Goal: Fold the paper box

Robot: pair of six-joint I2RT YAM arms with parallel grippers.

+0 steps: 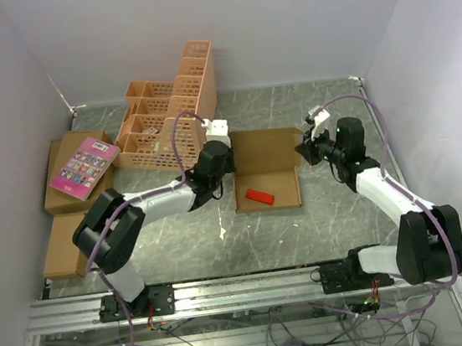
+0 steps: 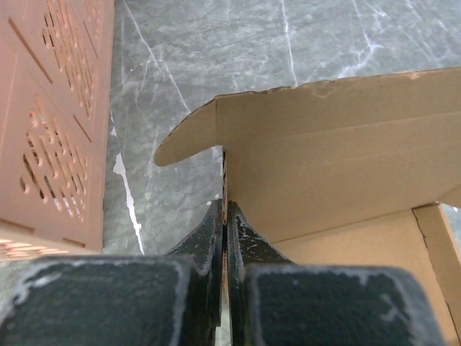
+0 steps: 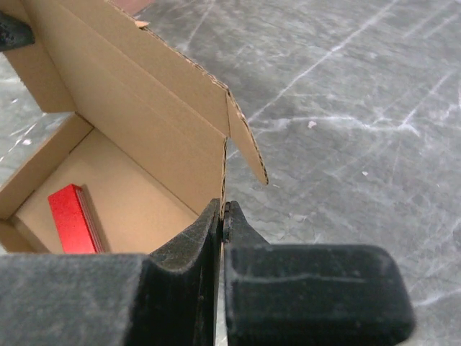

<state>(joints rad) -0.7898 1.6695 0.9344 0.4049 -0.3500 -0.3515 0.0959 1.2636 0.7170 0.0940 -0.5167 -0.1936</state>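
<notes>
The paper box point(image 1: 265, 162) is a shallow brown cardboard tray at the table's middle, its lid flap raised at the far side. A red flat block point(image 1: 259, 196) lies inside it; the block also shows in the right wrist view point(image 3: 72, 218). My left gripper point(image 1: 222, 167) is shut on the box's left edge; in the left wrist view the gripper point(image 2: 226, 210) pinches the thin cardboard wall point(image 2: 324, 158). My right gripper point(image 1: 304, 150) is shut on the box's right edge; in the right wrist view the gripper point(image 3: 221, 209) clamps the wall point(image 3: 144, 122) just below a small side tab point(image 3: 248, 148).
Orange plastic lattice crates point(image 1: 169, 113) point(image 2: 50, 122) stand at the back left, one close to my left gripper. A pink book point(image 1: 84, 167) lies on closed brown cartons point(image 1: 68, 218) at the far left. Walls enclose the table on three sides.
</notes>
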